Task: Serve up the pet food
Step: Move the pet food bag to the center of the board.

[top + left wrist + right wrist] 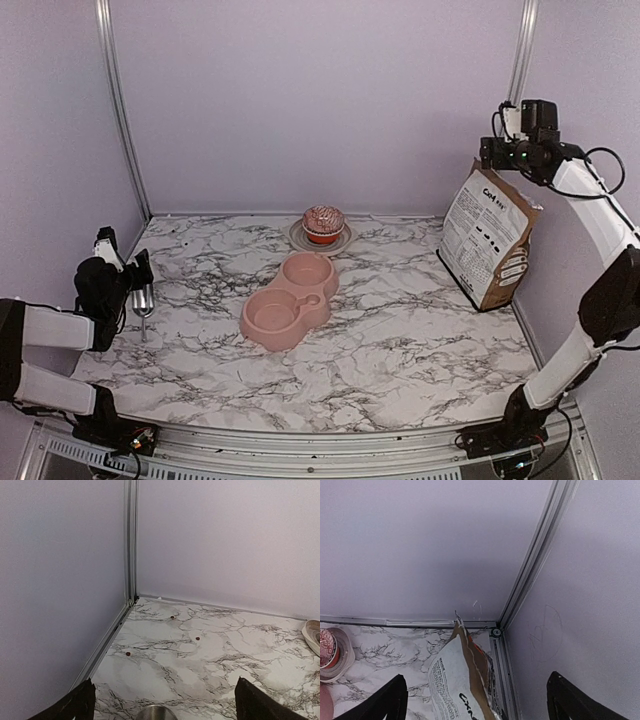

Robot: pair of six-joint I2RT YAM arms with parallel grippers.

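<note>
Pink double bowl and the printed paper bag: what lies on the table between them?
Nothing. The top view shows only bare marble table between the pink double bowl and the paper bag.

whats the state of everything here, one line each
pink double bowl: both wells empty
cupcake: upright on its small plate
pet food bag: standing by the right wall, top looks torn open
metal scoop: on the table, not held
stray kibble: three loose pellets on the table
left gripper: open, over the scoop
right gripper: open, above the bag top
</note>
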